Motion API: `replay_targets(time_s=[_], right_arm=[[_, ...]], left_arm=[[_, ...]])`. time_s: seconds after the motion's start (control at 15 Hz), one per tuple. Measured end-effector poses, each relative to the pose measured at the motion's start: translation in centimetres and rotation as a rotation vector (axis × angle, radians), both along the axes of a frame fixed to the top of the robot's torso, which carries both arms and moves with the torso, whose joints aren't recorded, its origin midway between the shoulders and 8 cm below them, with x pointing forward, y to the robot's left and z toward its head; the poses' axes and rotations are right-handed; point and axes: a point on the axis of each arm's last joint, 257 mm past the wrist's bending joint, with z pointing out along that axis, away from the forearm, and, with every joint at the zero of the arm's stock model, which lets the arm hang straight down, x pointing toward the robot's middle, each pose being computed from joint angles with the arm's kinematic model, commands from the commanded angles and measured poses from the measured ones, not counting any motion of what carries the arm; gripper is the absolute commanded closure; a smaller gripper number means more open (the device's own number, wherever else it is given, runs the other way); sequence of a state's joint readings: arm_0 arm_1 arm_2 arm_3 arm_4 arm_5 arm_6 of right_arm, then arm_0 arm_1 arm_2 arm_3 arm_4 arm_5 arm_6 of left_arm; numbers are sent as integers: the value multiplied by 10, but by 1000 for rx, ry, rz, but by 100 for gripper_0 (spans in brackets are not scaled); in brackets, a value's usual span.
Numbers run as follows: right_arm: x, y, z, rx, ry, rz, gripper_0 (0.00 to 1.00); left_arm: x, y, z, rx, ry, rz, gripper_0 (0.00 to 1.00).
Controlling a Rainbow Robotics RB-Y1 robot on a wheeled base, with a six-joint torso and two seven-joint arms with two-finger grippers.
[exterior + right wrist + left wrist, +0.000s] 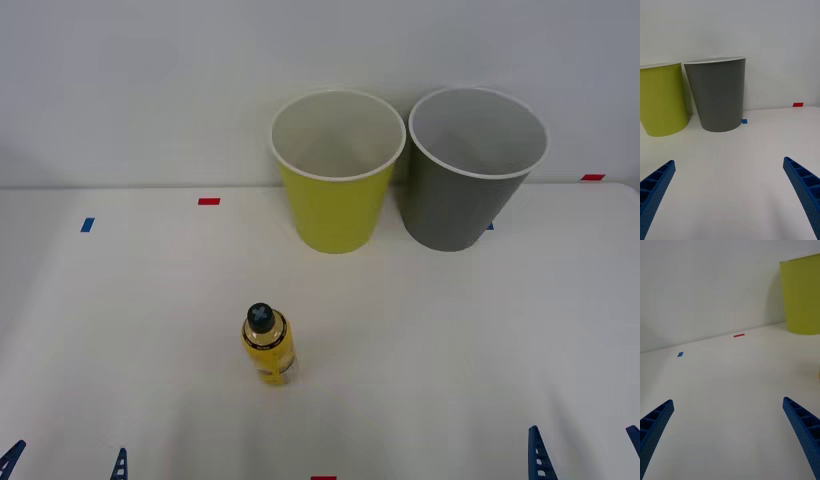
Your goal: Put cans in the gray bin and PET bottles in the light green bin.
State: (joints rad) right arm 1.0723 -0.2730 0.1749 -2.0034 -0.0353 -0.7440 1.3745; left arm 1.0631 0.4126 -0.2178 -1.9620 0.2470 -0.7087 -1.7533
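Note:
A small PET bottle [268, 346] of yellowish drink with a yellow label and black cap stands upright on the white table [450, 350], left of centre. Behind it at the back stand the light green bin [338, 170] and, to its right, the gray bin [474, 168], both upright with nothing showing inside. My left gripper [65, 462] is open at the near left edge, well left of and nearer than the bottle. My right gripper [585, 452] is open at the near right edge, in front of the gray bin [717, 93] with the light green bin [662, 98] beside it.
Small red tape marks [208, 201] and blue tape marks [87, 225] dot the table along the back. A pale wall rises right behind the bins. The light green bin [802, 296] shows at the edge of the left wrist view.

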Motion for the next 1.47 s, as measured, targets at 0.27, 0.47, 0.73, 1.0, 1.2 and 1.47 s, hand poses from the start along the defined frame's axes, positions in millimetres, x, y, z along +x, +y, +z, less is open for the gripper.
replay_targets(time_s=[0.27,0.47,0.73,1.0,1.2,1.47], right_arm=[[0,0,0,0,0,0,0],[0,0,0,0,0,0,0],[0,0,0,0,0,0,0],[0,0,0,0,0,0,0],[0,0,0,0,0,0,0],[0,0,0,0,0,0,0]], left_arm=[[0,0,0,0,0,0,0],[0,0,0,0,0,0,0],[0,0,0,0,0,0,0],[1,2,-15,13,23,-22,0],[12,-7,-8,32,-2,-112,0],[24,-20,-16,74,-31,-287,0]])
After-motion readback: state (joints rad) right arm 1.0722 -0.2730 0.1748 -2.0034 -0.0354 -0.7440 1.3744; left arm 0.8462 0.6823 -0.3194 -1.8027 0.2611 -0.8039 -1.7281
